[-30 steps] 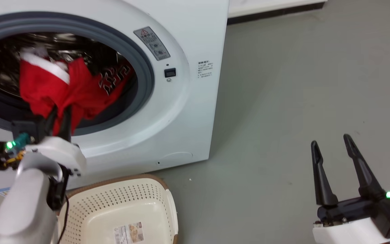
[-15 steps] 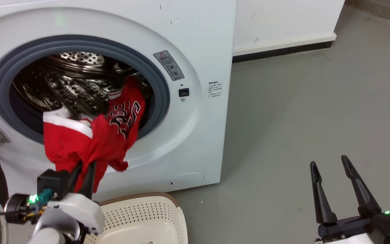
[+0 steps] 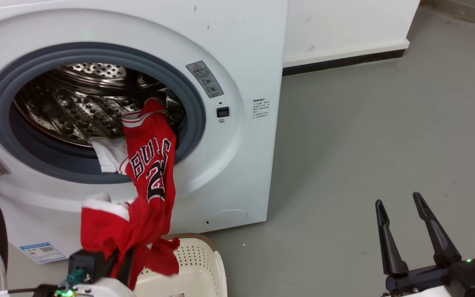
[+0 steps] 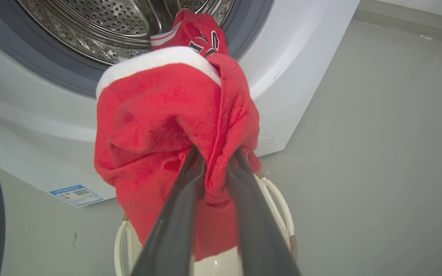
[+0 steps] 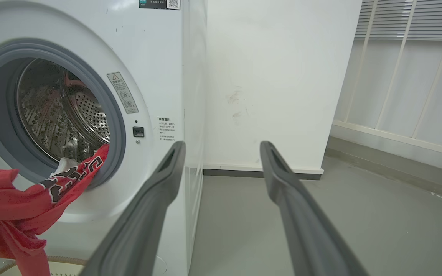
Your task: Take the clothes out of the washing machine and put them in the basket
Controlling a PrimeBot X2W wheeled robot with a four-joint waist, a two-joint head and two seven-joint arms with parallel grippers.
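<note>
Now, at lower left, clamps the clothes (image 3: pixel 151 165) in the left gripper (image 4: pixel 216 153), fingers pinched together on a red bunch with white trim. Has sunk since half a second ago, from level with the lower edge of the porthole to just above the basket (image 3: pixel 204 255) at the bottom, left of centre. Has dragged the clothes out long as well. Hangs lettering-out over the grey rim (image 3: pixel 188 95) and down the front of the washer (image 3: pixel 237 62), top end and a white part still inside the drum (image 3: pixel 68 103) at centre left. Reads as well along but not finished. Probably needs more pull back or down to free that tail before letting go over the basket. Otherwise may leave half draped on the rim. Farther right, grey floor (image 3: pixel 365 123). At lower right, holds the right gripper (image 3: pixel 398 199) idle, fingers apart, gripping nothing, well apart from washer and basket.
</note>
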